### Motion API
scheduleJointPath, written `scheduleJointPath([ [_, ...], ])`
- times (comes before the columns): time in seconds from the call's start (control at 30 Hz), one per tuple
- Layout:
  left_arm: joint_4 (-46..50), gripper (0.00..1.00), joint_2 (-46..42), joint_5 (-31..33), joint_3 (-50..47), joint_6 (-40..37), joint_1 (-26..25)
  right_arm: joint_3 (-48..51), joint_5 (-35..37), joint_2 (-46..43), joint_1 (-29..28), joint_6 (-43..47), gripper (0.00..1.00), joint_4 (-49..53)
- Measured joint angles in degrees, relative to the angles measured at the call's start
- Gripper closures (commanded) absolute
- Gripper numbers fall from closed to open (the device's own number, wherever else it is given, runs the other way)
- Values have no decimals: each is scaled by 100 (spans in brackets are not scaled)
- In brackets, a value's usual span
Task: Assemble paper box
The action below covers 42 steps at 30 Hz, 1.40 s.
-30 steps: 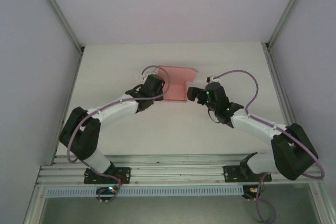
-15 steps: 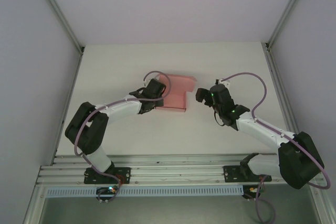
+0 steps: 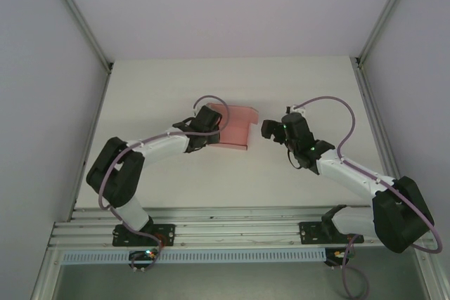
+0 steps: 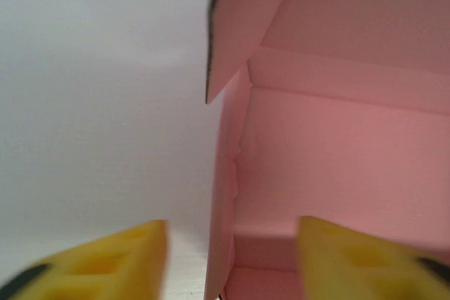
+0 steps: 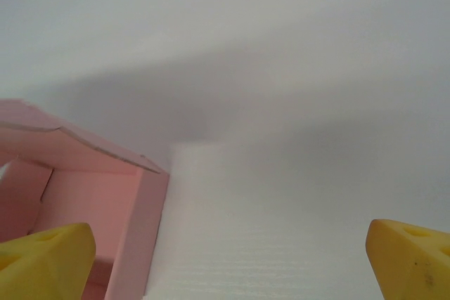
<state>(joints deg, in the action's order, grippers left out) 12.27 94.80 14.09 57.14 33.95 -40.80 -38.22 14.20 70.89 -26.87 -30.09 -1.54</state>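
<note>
You can see the pink paper box (image 3: pixel 239 128) sitting half folded near the middle of the white table (image 3: pixel 302 82), with some walls standing up; your left gripper (image 3: pixel 211 130) is at the box's left side; its yellow fingers (image 4: pixel 105 265) are apart, one on each side of a thin pink wall, and they do not squeeze it; your right gripper (image 3: pixel 266 129) is just beside the box's right edge, opened very wide, with nothing in it.
</note>
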Motion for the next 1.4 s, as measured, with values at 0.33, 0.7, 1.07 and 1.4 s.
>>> scheduleJointPath([
  [0.33,-225,0,-2004,-1434,-538,-1757,1080,-647,-1329,238,26,2787,4,227],
  [0.7,-201,14,-1377,-2621,-498,-3300,1357,-1152,-1987,1333,37,3930,27,439],
  [1.07,-107,63,-151,-2597,468,-3491,1438,-2068,-1904,2009,37,3939,75,616],
  [1.4,-153,100,-9,-2662,743,-3355,1381,-2249,-1764,2162,9,3818,95,767],
])
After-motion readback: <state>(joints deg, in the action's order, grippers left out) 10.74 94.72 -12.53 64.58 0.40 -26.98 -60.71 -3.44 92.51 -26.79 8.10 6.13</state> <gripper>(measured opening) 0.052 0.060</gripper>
